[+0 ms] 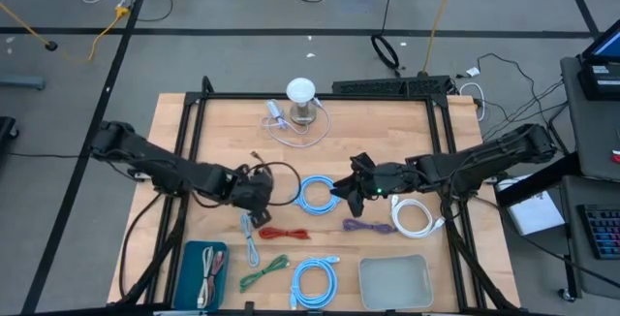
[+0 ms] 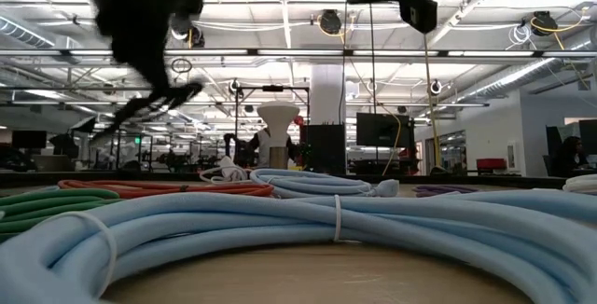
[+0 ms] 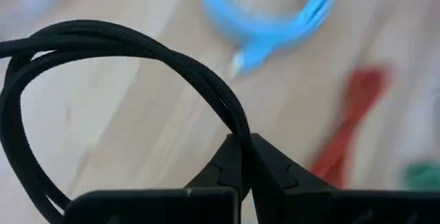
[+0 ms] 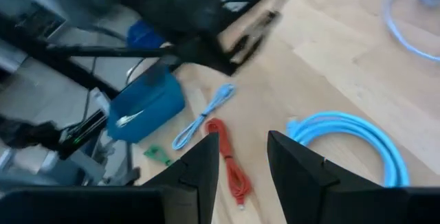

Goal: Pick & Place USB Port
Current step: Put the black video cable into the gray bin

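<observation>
A black braided USB cable (image 3: 124,42) rises in a loop from my left gripper (image 3: 244,141), which is shut on it. In the high view this gripper (image 1: 262,195) is left of the table's middle, with the black loop (image 1: 284,173) beside it. My right gripper (image 1: 341,192) hovers open right of the middle, over the edge of a light blue cable coil (image 1: 315,192). Nothing is between its fingers (image 4: 242,145). In the low view both grippers hang high above the table, the left one (image 2: 140,24) blurred. My left gripper pinches two strands of the black cable's loop (image 3: 237,129) between its two fingertips. The fingers slant down from the table's left side and lie across the strands. The loop arcs away from the fingers in two strands (image 3: 14,135). Its lower part is out of sight.
Red (image 1: 284,233), green (image 1: 263,272), purple (image 1: 363,226) and white (image 1: 415,217) cables and a second light blue coil (image 1: 313,282) lie on the near half. A teal tray (image 1: 187,275) with cables sits near left, a grey tray (image 1: 395,282) near right. A white lamp-like object (image 1: 301,98) stands at the far middle.
</observation>
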Controlling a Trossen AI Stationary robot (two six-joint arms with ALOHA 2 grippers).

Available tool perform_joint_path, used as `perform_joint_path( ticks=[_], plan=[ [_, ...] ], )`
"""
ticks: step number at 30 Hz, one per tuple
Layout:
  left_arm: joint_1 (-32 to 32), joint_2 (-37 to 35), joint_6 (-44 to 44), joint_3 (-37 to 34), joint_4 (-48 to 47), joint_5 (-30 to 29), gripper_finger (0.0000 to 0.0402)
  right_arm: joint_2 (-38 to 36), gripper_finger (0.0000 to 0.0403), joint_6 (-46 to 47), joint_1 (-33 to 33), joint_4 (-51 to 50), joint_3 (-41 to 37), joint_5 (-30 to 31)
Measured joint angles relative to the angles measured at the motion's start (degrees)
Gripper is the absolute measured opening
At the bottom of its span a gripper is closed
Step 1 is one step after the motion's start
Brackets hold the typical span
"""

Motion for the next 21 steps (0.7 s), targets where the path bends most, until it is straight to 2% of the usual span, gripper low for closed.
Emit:
perform_joint_path(
  ticks=[2,4,8,11,13,16,21],
  plan=[
    [-0.33,0.02,2.52,5.35,0.12,-2.18,0.0007,0.02,0.0116,3.62,0.0,2.07,-1.59,2.48],
    [-0.75,0.02,5.66,10.72,-0.6,-5.24,0.0007,0.02,0.0116,8.63,-0.05,8.26,-4.37,4.51],
    [-0.05,-0.04,9.93,18.39,0.23,-7.99,0.0007,1.15,0.0116,15.13,-1.16,31.78,-12.22,9.23],
    [1.73,-0.04,10.31,21.17,0.04,-6.81,0.0007,3.3,0.0116,15.63,-2.27,49.5,-16.54,11.77],
    [2.71,-0.04,10.33,21.67,-0.06,-4.87,0.0007,5.05,0.0117,14.08,-2.68,57.71,-17.48,12.75],
    [3.36,0.5,10.17,21.71,0.21,-1.95,0.0007,7.09,0.0119,11.75,-3.01,62.08,-16.36,12.38],
    [4.76,3.8,11.01,21.74,2.68,2.24,0.0007,11.96,0.0129,13.33,-3.31,60.99,-12.12,7.81]
  ],
)
